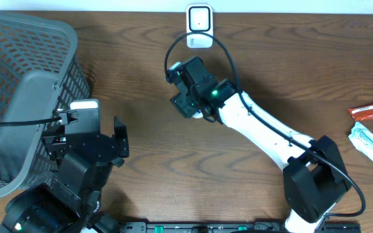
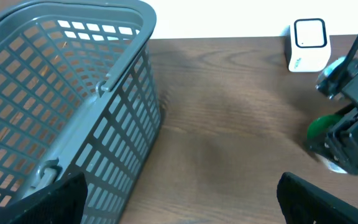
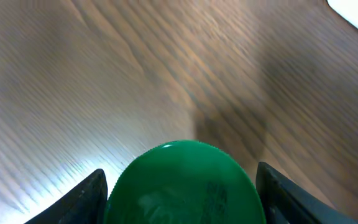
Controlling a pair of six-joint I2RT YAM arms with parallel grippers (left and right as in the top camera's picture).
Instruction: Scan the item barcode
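Wooden table (image 1: 173, 162), two arms. The right gripper (image 3: 179, 177) is grasping the green item (image 2: 321, 126). In the right wrist view we see its round green top filling the gap between the two dark fingers (image 3: 86, 196), with blurred wood grain beyond it. We place the item near the middle of the table, just in front of the white scanner (image 1: 199, 26). The scanner stands right at the far edge, and the item is close to it but not touching. In the overhead view the gripper body hides most of the item. In the left wrist view we see a green patch inside the black gripper and a small white bit under it. We cannot tell if the item touches the table, and no barcode is readable in any view. The left gripper (image 2: 179, 208) is released, with its jaws spread wide and nothing between them. It sits over the table's left side, just beside the gray mesh basket (image 1: 18, 58). The basket takes up the left edge of the table and stands upright beside the left arm. At the table's right edge, well apart from both grippers, lie a red packet (image 1: 371, 111) and a white packet (image 1: 368, 141) just beside each other.
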